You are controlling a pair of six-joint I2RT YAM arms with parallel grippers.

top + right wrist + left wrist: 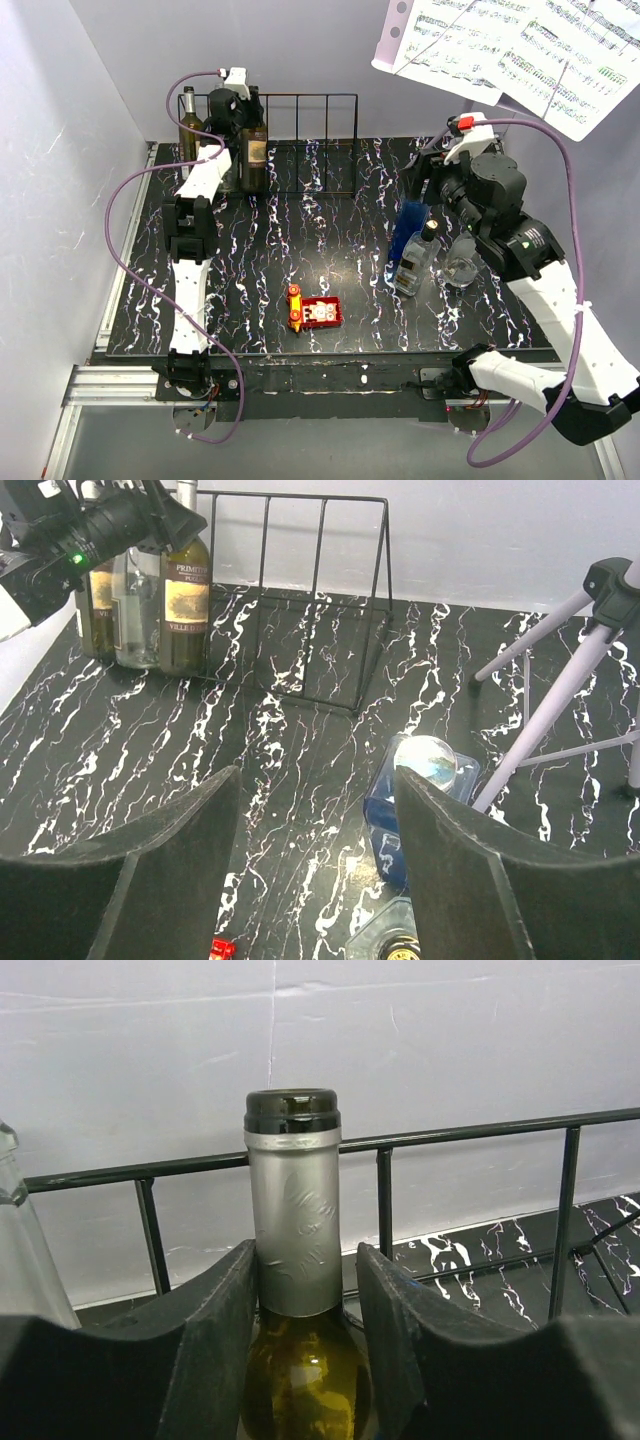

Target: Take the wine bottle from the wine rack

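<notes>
The wine bottle point(254, 150), dark green with a silver foil neck and black cap point(293, 1220), stands in the black wire wine rack point(310, 140) at the back left. Its label shows in the right wrist view point(185, 590). My left gripper point(240, 105) is open, its jaws on either side of the bottle's neck point(305, 1260). The left finger point(215, 1320) touches the foil and the right finger point(400, 1320) stands a little off it. My right gripper point(428, 180) is open and empty point(318, 780), above the table at the right. The rack's top rail point(470, 1135) runs behind the neck.
A green bottle point(189, 125) and a clear bottle point(135, 600) also stand at the rack's left end. A blue bottle point(409, 228), a clear square bottle point(417, 260) and a glass point(461, 265) stand under my right arm. A red toy point(315, 312) lies near the front. Music stand sheets point(520, 50) hang at the back right.
</notes>
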